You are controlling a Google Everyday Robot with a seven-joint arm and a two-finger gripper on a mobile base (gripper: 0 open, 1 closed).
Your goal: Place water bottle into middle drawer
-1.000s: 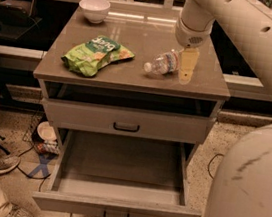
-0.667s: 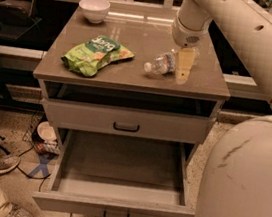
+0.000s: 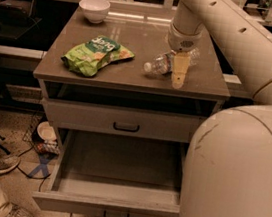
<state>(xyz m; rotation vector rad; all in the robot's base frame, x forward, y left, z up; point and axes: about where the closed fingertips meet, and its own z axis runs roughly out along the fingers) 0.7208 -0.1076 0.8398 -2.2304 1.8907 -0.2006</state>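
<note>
Gripper (image 3: 180, 72) has eased slightly left and lower since the earlier frames; water bottle (image 3: 157, 65) unmoved.
Bottle lies on its side on the cabinet top (image 3: 136, 37), right of frame centre, with its white cap pointing lower left. The gripper hangs at the bottle's mid-body, partly covering it (apart or clamped: cannot tell). Green chip bag (image 3: 96, 54) lies well to the bottle's left, white bowl (image 3: 94, 8) toward the upper left. Middle drawer (image 3: 87, 205) stands pulled out at frame bottom; upper drawer (image 3: 87, 116) shut.
</note>
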